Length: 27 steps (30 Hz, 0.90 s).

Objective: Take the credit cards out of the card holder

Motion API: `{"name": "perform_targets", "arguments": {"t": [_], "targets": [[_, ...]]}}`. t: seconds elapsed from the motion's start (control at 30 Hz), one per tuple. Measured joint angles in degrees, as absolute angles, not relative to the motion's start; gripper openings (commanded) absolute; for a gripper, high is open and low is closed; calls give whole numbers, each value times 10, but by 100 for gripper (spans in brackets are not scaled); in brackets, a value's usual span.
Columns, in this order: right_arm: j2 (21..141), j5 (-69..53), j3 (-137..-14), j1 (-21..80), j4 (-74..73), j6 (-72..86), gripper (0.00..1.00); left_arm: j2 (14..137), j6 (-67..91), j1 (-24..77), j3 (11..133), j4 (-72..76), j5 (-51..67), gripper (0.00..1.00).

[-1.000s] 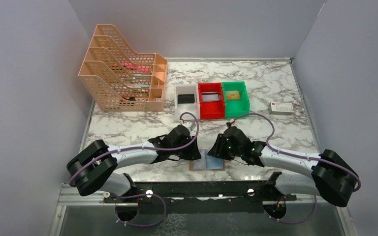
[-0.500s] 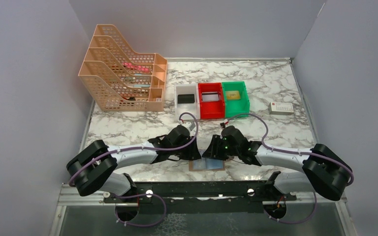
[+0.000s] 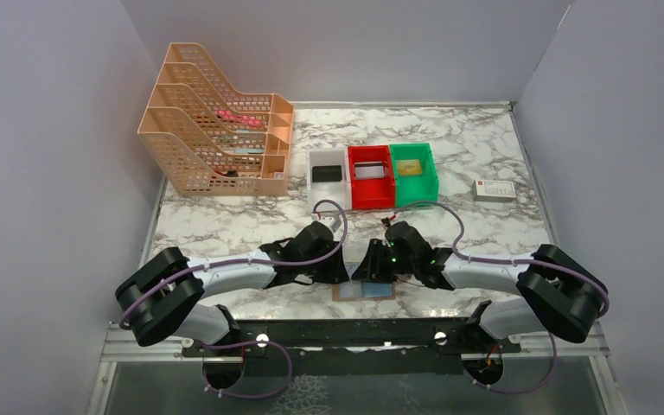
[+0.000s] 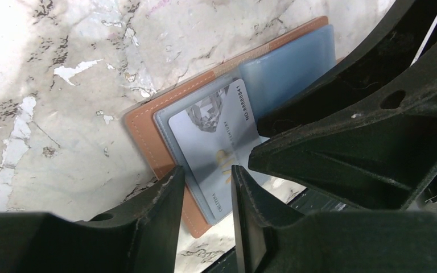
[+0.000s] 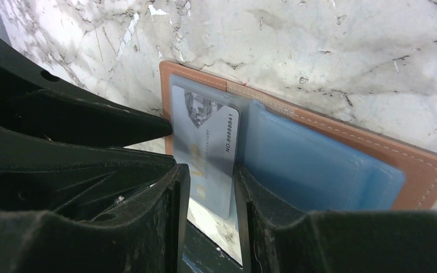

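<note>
Tan and spread flat, the card holder is lying open on the marble table at the lower centre of the top view, with both grippers crowding over it. The left gripper is holding its jaws parted, a pale credit card showing in the gap. The right gripper is doing likewise from the opposite side. Whether any fingertip is touching the card I cannot tell. The wrist views are showing the card's printed number and the blue panels; the top view is hiding the card beneath the grippers.
</note>
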<state>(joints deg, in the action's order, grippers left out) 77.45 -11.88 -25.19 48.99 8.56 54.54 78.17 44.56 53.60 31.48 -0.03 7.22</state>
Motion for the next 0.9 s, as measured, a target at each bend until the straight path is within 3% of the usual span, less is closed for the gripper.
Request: {"name": "perform_targets", "arguments": {"t": [0.23, 0.6, 0.8, 0.9], "targets": [[788, -123, -250, 490, 103, 559, 39, 790, 445, 538, 315, -2, 72, 31], [785, -123, -225, 484, 131, 581, 21, 798, 435, 537, 315, -1, 69, 0], [779, -124, -196, 482, 171, 598, 3, 799, 435, 538, 315, 1, 66, 0], [779, -128, -191, 481, 176, 601, 1, 798, 435, 540, 315, 1, 60, 0]]}}
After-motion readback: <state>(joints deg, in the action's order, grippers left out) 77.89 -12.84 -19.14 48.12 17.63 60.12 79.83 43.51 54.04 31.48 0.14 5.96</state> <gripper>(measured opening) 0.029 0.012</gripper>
